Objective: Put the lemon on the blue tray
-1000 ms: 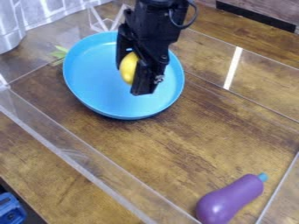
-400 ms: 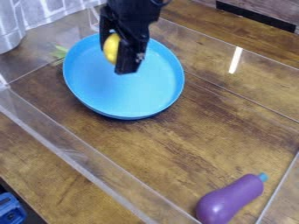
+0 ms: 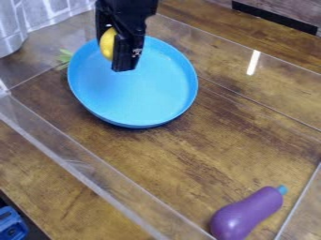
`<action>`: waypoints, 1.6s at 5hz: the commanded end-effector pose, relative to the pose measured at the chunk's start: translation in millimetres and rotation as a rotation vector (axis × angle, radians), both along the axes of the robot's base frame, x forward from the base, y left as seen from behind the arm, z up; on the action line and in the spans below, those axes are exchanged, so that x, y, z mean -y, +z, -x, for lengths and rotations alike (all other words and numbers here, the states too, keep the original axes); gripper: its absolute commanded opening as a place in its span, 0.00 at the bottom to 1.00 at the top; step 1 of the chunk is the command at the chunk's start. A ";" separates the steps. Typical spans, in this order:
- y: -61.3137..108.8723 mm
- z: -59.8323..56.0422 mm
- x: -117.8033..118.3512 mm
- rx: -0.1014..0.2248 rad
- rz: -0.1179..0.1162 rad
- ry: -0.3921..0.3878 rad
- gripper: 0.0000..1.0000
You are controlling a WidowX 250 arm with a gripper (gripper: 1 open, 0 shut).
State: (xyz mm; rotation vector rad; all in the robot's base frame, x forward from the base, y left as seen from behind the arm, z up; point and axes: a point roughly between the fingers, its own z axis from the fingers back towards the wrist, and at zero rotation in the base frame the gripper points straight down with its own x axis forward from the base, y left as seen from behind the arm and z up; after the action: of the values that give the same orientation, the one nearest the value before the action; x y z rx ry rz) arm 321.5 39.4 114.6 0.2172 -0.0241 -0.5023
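Your gripper [image 3: 116, 47] has its fingers clamped on the lemon [image 3: 108, 41], pointing down over the upper-left part of the blue tray [image 3: 157, 98]. Lemon is up off the tray floor, not resting on it. Purple eggplant [image 3: 247, 215] lies well apart at the lower right on the wooden table [image 3: 251, 131].

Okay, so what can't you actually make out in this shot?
- Lemon: partly covered by the gripper, so its whole shape is unclear, though it is clearly up off the blue tray.
- Arm: cut off by the top edge.
- Green-yellow thing behind the tray: hidden by the rim, unidentifiable.
- Eggplant: its base cut off by the bottom edge.
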 end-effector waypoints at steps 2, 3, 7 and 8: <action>18.2 -11.2 -15.2 0.086 0.003 0.019 0.00; 14.8 -17.3 -16.9 0.089 0.015 0.024 1.00; -8.7 -28.5 -29.4 0.102 0.030 0.014 1.00; -14.3 -32.2 -31.6 0.107 0.029 0.009 1.00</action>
State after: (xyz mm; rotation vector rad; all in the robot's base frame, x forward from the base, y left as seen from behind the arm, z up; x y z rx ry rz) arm 347.9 60.7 83.2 0.1932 -0.0829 -0.5095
